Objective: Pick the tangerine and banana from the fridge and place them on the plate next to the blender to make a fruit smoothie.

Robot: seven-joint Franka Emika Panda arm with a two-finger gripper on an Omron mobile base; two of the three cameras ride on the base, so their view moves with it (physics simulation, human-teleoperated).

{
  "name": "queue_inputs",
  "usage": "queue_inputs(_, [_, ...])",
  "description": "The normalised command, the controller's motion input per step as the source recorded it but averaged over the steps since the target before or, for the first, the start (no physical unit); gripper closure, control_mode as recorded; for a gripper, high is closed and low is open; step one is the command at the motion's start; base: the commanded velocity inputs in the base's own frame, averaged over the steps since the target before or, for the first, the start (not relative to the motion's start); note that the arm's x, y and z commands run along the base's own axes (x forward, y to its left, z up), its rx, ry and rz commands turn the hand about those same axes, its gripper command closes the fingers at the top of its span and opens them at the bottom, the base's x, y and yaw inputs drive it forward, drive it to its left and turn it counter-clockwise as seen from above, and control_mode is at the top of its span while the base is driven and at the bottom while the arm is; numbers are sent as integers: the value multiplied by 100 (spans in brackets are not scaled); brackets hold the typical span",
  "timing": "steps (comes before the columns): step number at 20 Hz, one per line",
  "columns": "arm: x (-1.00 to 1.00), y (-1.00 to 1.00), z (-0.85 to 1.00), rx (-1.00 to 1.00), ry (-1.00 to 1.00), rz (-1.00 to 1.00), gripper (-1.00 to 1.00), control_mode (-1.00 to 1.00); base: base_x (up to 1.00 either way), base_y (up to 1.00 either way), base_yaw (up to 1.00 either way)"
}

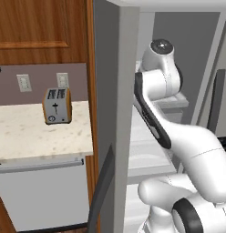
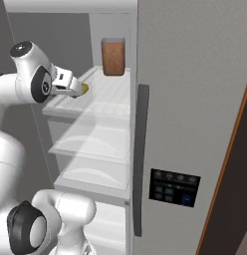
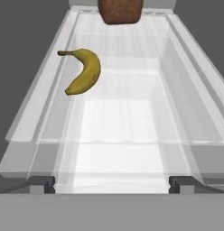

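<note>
Reaching into the fridge (image 2: 195, 99), the hand (image 3: 112, 184), jaws spread wide and empty, faces the banana (image 3: 83, 71) ahead-left; next it likely must advance and close on it.

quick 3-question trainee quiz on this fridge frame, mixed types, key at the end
1. True or false: the gripper has closed on the banana.
2. What stands at the back of the fridge shelf? A) brown container B) blender C) plate
3. Fill in: on the counter beside the fridge sits a silver ____.

Key: 1 false, the jaws are open and the banana lies apart on the shelf. 2 A, the brown container. 3 toaster.
</note>
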Motion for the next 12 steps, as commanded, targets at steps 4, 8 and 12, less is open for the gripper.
queue_inputs(4, [52, 18, -21, 0, 0, 0, -100, -100, 0, 0, 0])
queue_inputs(8, [54, 6, -21, 0, 0, 0, -100, -100, 0, 0, 0])
queue_inputs(12, [54, 0, -11, 0, 0, 0, -100, -100, 0, 0, 0])
